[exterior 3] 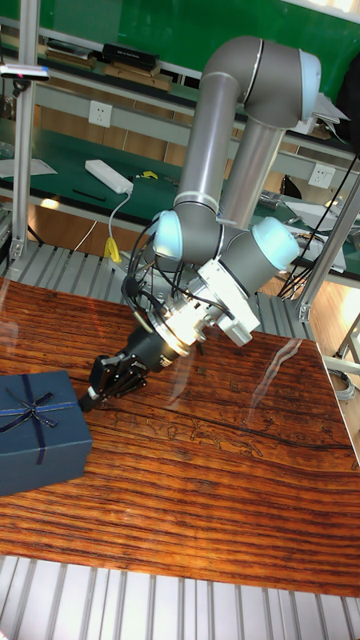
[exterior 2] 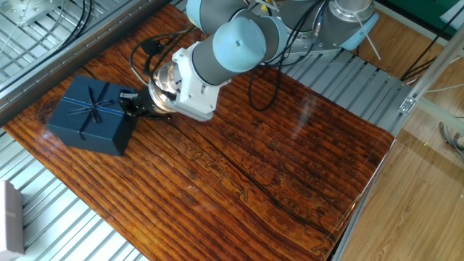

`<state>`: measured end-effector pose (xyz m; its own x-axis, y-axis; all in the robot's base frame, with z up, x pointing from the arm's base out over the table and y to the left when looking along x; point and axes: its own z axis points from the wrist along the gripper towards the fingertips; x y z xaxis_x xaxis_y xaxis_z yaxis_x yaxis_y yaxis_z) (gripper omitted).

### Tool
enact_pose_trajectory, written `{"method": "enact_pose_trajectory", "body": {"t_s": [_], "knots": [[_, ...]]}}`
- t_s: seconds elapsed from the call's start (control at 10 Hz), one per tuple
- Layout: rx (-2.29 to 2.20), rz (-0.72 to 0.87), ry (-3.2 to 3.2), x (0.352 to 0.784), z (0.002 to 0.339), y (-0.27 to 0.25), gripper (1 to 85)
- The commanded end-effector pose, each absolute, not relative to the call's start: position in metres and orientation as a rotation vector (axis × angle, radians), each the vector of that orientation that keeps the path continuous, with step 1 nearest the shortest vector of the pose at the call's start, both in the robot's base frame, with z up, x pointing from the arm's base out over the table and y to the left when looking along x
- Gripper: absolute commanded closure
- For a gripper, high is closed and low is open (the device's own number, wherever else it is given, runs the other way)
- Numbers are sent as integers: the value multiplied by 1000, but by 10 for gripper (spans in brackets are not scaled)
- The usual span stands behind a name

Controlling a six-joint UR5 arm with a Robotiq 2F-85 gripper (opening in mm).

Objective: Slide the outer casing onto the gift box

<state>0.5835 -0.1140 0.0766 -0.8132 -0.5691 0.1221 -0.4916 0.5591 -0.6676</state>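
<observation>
The outer casing (exterior 2: 88,116) (exterior 3: 35,430) is a navy blue square sleeve with a thin ribbon cross and a small bow on top. It lies flat at the left end of the wooden table (exterior 2: 254,159). My gripper (exterior 2: 131,102) (exterior 3: 92,395) is low over the table at the casing's right side. Its black fingers are shut together with nothing between them, and the tips rest against the casing's right edge. The gift box is hidden; no brown-lined tray shows in either view.
Ribbed metal surfaces border the table on the left and front (exterior 2: 65,225). A pale object (exterior 2: 11,217) sits at the lower left corner. Black cables (exterior 2: 148,54) loop behind the wrist. The arm's grey body (exterior 2: 232,43) hangs over the table's back.
</observation>
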Motion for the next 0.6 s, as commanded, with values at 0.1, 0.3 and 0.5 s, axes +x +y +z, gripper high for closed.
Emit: {"method": "enact_pose_trajectory", "body": {"t_s": [0.1,0.3,0.5], "knots": [[-914,-1111,2692,580,79,-119,847],[-920,-1114,2695,580,80,-120,847],[-945,-1117,2703,579,81,-120,847]]}}
